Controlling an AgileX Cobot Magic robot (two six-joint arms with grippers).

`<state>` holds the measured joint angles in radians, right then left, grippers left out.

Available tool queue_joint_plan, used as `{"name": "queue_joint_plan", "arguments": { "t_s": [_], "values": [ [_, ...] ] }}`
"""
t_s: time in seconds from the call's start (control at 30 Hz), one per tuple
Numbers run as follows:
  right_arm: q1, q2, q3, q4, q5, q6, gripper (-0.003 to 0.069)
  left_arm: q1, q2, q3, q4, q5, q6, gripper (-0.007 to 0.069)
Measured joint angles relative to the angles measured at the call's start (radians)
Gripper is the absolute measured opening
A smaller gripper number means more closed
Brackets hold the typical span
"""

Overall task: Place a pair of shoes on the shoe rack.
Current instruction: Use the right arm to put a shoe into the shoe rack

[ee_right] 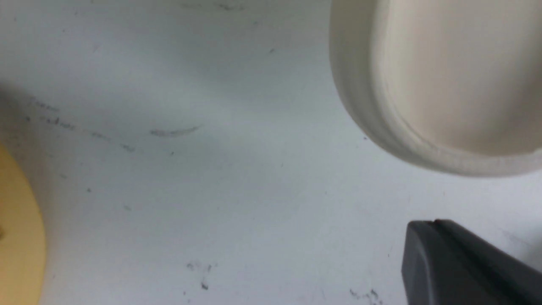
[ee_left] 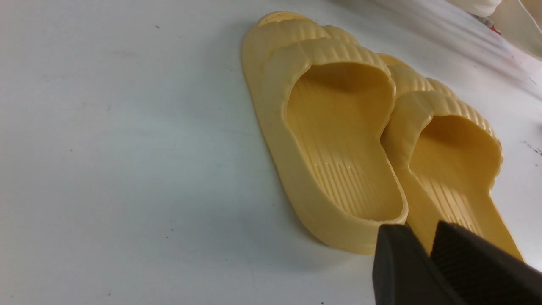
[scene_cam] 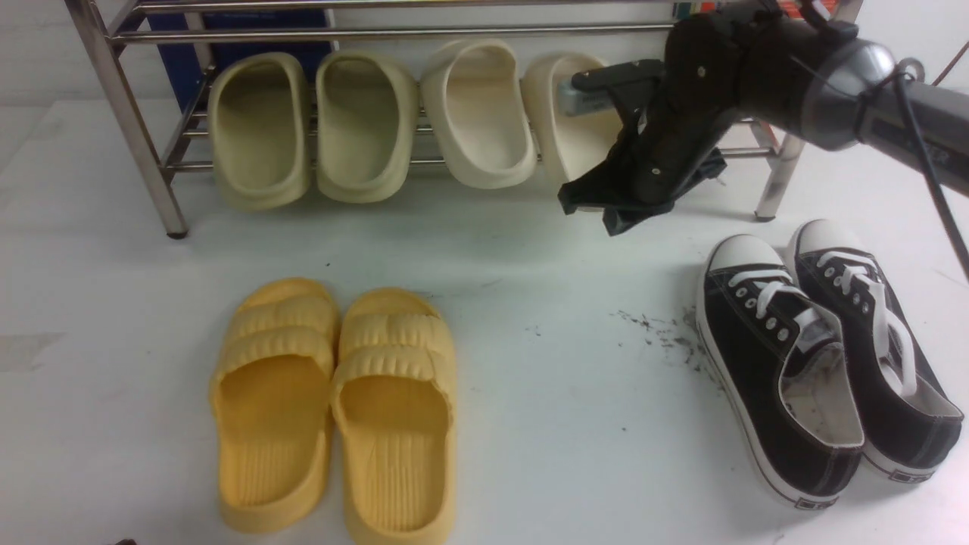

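White wall (scene_cam: pixel 45 60) shows behind the pale, dark-flecked desk (scene_cam: pixel 530 341), and we see the shiny steel shoe rack (scene_cam: pixel 454 32) standing across its far side. The two cream slippers (scene_cam: pixel 484 113) are side by side on the rack's lower tier, their rounded heel ends toward us and tipped downward past the front bar. We see the right one only in part, since the right arm (scene_cam: pixel 704 83) reaches across in front of it.

To their left on the same tier, we find the two greenish-beige slides (scene_cam: pixel 359 121), set at a similar slant. A blue panel (scene_cam: pixel 170 76) stands behind that end of the rack.

Our right pincer (ee_right: pixel 432 221) is pressed together with nothing between its tips, near the cream slippers and apart from the one in its wrist view. Our left pincer (ee_left: pixel 419 226) is spread a little and empty, near the heel ends of the ribbed yellow slides (scene_cam: pixel 394 454), which rest together on the desk. Well to their right, we see the black-and-white sneakers (scene_cam: pixel 746 333), laces up.
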<state>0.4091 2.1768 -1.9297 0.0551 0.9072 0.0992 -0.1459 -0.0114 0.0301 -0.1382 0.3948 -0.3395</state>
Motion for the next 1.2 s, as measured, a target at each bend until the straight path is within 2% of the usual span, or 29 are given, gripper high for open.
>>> {"name": "queue_joint_plan", "arguments": {
  "t_s": [0.4,0.83,1.0,1.2],
  "values": [
    [-0.019,0.038,0.001,0.015,-0.174,0.0,0.0001,0.0,0.0,0.0,0.0,-0.001,0.0,0.0144],
    [-0.019,0.073,0.002,0.026,-0.271,0.0,0.0008,0.0,0.0,0.0,0.0,-0.001,0.0,0.0154],
    [-0.019,0.025,0.002,0.027,-0.161,-0.004,0.001,0.0,0.0,0.0,0.0,-0.001,0.0,0.0163],
    [-0.007,-0.139,0.015,0.083,0.095,-0.131,0.0012,0.0,0.0,0.0,0.0,-0.001,0.0,0.0169]
  ]
}}
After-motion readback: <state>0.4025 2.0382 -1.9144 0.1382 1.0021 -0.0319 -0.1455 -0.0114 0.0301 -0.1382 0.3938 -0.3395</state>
